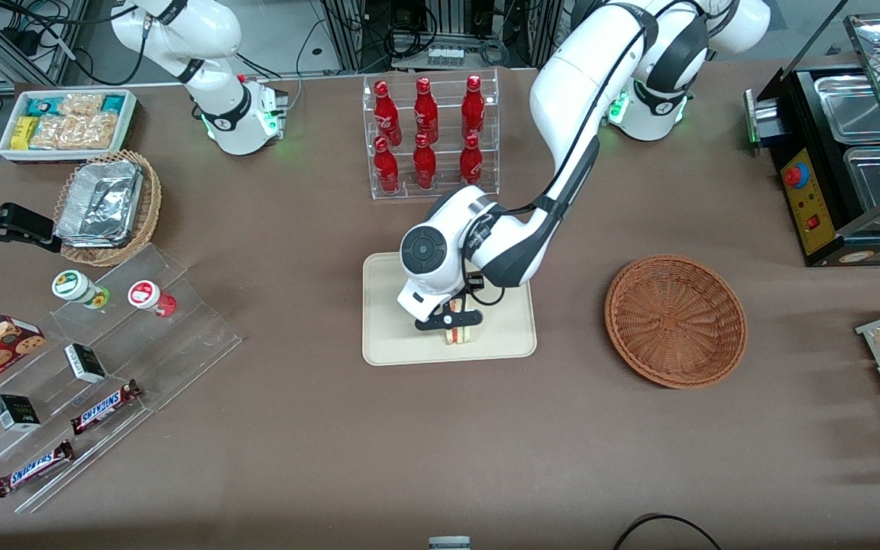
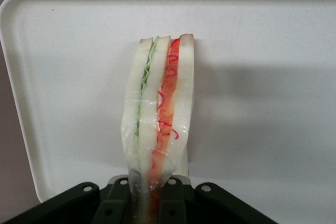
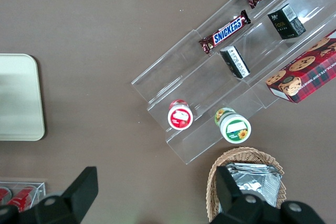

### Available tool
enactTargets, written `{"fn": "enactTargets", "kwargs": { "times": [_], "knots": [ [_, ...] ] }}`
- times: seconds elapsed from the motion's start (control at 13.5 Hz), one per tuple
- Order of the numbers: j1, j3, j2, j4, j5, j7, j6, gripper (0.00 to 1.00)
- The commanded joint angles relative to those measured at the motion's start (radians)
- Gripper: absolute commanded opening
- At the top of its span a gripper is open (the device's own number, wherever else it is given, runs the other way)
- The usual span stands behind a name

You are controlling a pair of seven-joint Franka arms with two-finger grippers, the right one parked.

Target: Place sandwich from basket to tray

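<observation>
The gripper (image 1: 453,319) hangs low over the tray (image 1: 386,344), its fingers (image 2: 118,196) clamped on the sandwich (image 1: 458,334) — the wrapped wedge stands on edge, its end touching the tray floor. The basket (image 1: 675,319) sits well apart toward the working arm's end of the table, nothing in it. Farther from the front camera than the tray, a clear rack (image 1: 432,134) holds six red bottles (image 1: 425,111) — two tiers of three.
</observation>
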Motion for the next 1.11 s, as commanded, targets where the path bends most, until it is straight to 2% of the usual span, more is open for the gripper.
{"fn": "enactTargets", "kwargs": {
  "times": [0.0,0.22,0.3,0.45,0.52,0.74,0.89,1.04],
  "knots": [
    [-0.012,0.005,0.025,0.043,0.0,-0.041,-0.011,0.0],
    [-0.013,0.004,0.032,0.04,0.0,-0.073,0.006,0.0],
    [-0.013,0.005,0.037,0.04,0.0,-0.076,0.011,0.06],
    [-0.012,0.004,0.037,0.04,0.0,-0.075,0.014,0.77],
    [-0.01,0.004,0.036,0.04,-0.001,-0.073,0.012,1.0],
    [0.0,0.002,0.008,0.041,-0.021,-0.07,0.0,1.0],
    [0.023,0.004,-0.039,0.044,-0.067,-0.061,-0.032,1.0],
    [0.039,0.002,-0.091,0.047,-0.073,-0.058,-0.083,1.0]
  ]
}}
